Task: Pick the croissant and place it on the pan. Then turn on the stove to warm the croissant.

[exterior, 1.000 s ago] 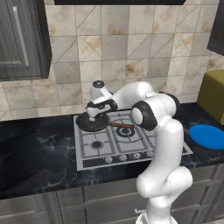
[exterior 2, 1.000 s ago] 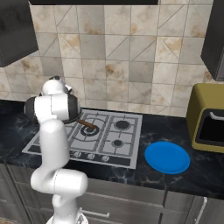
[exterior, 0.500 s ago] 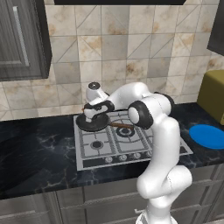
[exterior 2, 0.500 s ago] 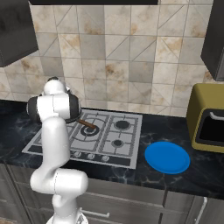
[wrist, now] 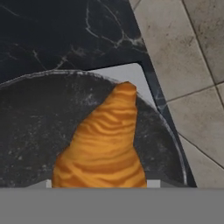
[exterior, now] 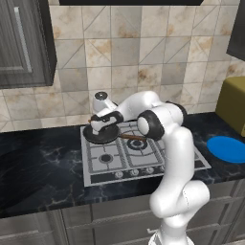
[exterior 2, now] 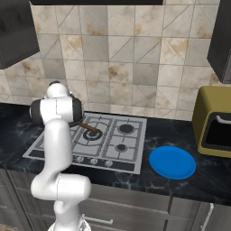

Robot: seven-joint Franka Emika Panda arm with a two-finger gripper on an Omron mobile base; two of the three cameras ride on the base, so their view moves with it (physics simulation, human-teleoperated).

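Observation:
In the hand view the orange-brown croissant (wrist: 105, 148) looms large just in front of the hand, its tip pointing away, and it covers the fingertips. Right beneath it lies the dark inside of the round pan (wrist: 35, 131). In the left base view my gripper (exterior: 99, 125) hangs low over the pan (exterior: 100, 136), which sits on the back left burner of the silver stove (exterior: 143, 155); its reddish-brown handle (exterior: 131, 137) points right. The gripper appears shut on the croissant. From the right, my arm hides the pan, but the handle (exterior 2: 91, 129) and the stove (exterior 2: 115, 146) show.
A flat blue plate (exterior: 228, 148) (exterior 2: 173, 161) lies on the black counter right of the stove. A yellow oven (exterior 2: 214, 122) stands at the far right. The tiled wall rises close behind the pan. The knobs (exterior: 134, 171) run along the stove's front.
The hand has shifted slightly left and down over the pan, still carrying the croissant. The pan and stove have stayed put.

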